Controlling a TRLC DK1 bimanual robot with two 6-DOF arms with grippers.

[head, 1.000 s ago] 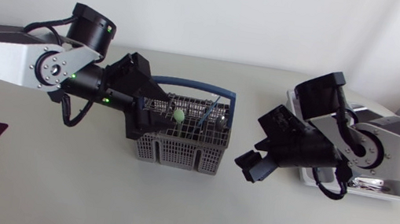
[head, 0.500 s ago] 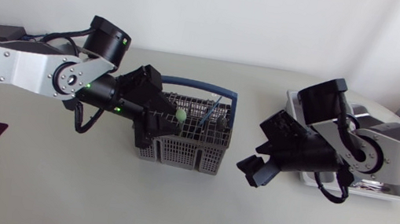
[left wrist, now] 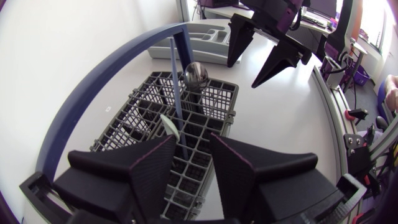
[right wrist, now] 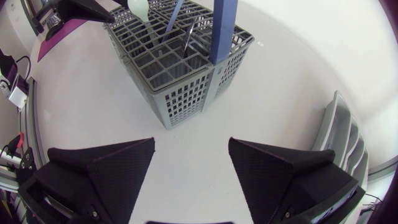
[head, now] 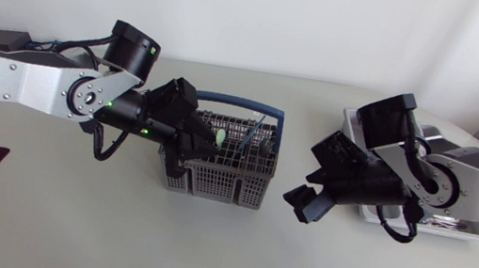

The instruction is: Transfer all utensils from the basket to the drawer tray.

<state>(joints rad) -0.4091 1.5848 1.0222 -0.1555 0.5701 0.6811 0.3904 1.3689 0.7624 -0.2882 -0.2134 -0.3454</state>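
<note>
- Since the earlier frame the left gripper [head: 194,143] has been carried further over the basket [head: 233,186], and it is now held above the basket's left compartments. The right gripper [head: 302,201] is seen almost unchanged.
- The left gripper's fingers are spread and nothing is clasped. A pale green utensil [left wrist: 169,123] and a thin blue rod [left wrist: 177,93] are found just ahead of the gap, and no contact with either can be made out.
- The right gripper is likewise spread and empty. It is hung over bare table [head: 110,238] between the basket and the drawer tray [head: 465,228].
- The basket is placed near the table's middle, toward the far edge, and its blue handle [head: 244,103] is arched over it. A round-headed metal utensil [left wrist: 194,73] is stood upright in a far compartment. The tray is set by the table's right edge.
- The green utensil is judged light and stiff, probably plastic. Its smooth head is likely to slip, so a hold on the neck just below the head is advised, followed by a straight lift clear of the grid and the handle.
- The metal piece is judged heavier and slicker.
</note>
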